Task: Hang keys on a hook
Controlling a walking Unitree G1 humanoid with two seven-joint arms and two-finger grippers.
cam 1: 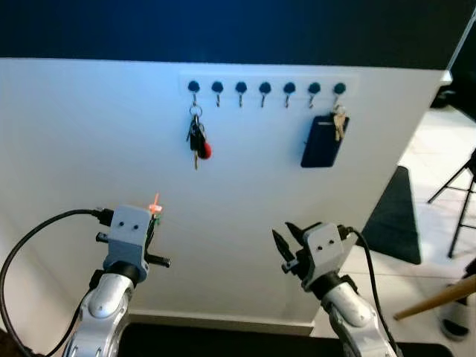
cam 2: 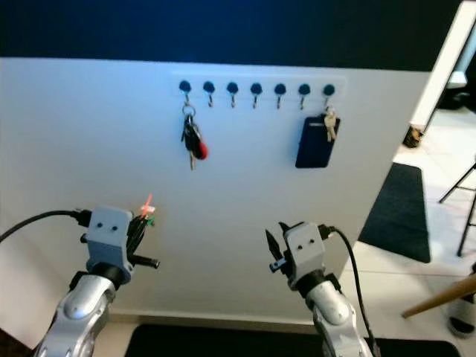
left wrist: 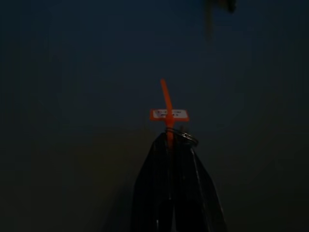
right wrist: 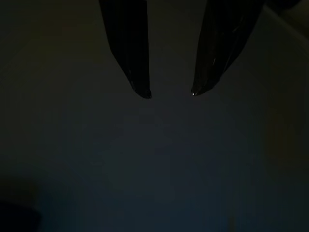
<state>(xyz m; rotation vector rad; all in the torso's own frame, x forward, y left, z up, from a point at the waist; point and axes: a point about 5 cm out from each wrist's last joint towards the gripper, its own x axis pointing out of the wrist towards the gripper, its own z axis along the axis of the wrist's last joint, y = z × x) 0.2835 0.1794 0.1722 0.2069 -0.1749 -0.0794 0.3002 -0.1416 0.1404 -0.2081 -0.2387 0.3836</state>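
Left gripper [cam 1: 154,223], lower left of the frame, its fingers [left wrist: 169,193] closed on a key ring [left wrist: 182,137] that carries an orange tag [left wrist: 168,114]; the tag juts up and out past the fingertips, so the held thing's long axis runs along the fingers toward the white wall [cam 1: 89,149]. The keys themselves cannot be made out in the dark left wrist view. Right gripper [cam 1: 286,245], lower centre-right, fingers parted and holding nothing.

Hook rail [cam 1: 265,89], upper centre, with seven dark-capped hooks in a row. The first hook from the left holds a bunch of keys with a red fob [cam 1: 198,141]; the one at the right end carries a dark pouch [cam 1: 322,141] and pale keys [cam 1: 339,123]. The free hooks [cam 1: 241,91] lie between, well above the left gripper.

Judged handling: a small, light, rigid metal ring, smooth and apt to swivel or slip in the pinch; the tag is thin and flexible, a poor hold. Best held by the ring's lower arc, leaving the upper loop open to drop over a hook
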